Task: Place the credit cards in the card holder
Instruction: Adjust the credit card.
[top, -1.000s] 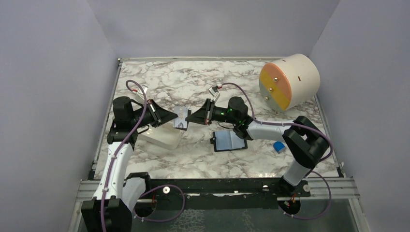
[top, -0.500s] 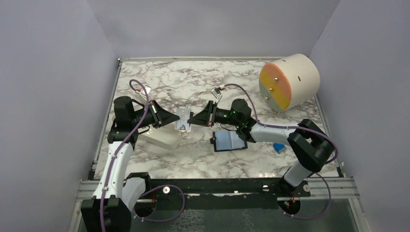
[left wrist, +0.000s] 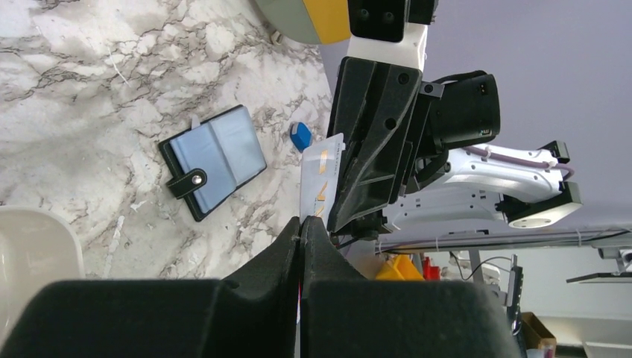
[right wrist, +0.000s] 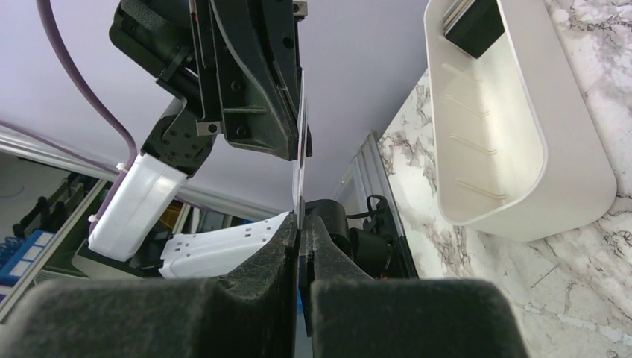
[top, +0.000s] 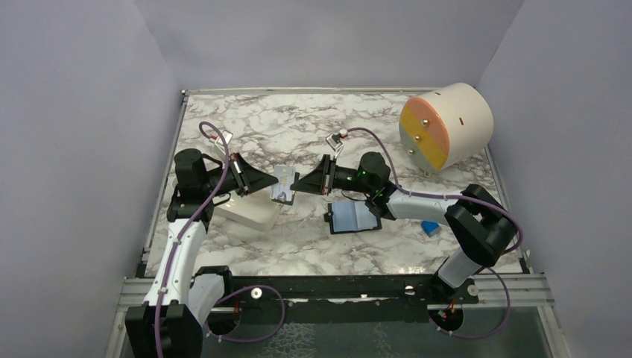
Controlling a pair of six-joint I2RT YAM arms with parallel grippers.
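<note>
Your left fingers (top: 270, 183) and right fingers (top: 296, 183) both look clenched on opposite sides of credit cards (top: 282, 186) above the bench (top: 298, 127), their long axes running front to back, with the open card holder (top: 355, 218) nearer the right ones.

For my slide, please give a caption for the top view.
Left gripper and right gripper pinch cards between them; the open holder lies on the table nearby.

a white marble table (top: 298, 127) veined in grey carries the open card holder (top: 355, 218) near its middle, a white oblong tray (top: 250, 212) at left, a small blue block (top: 429, 226) at right, and a large cream drum (top: 447, 123) in the far right corner.
</note>
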